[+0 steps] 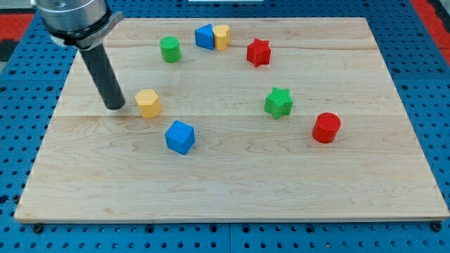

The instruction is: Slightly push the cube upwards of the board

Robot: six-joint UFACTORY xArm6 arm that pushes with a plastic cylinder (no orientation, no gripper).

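A blue cube (180, 136) lies on the wooden board (232, 190), left of the middle. My tip (115, 106) rests on the board at the view's left, up and to the left of the cube. A yellow hexagonal block (148, 102) sits between my tip and the cube, just right of the tip and not touching it. The rod rises to the view's top left, under the grey arm end (70, 17).
A green cylinder (169, 49), a blue block (204, 36) touching a yellow block (222, 36), and a red star (259, 52) lie near the top. A green star (278, 102) and a red cylinder (326, 127) lie at the right.
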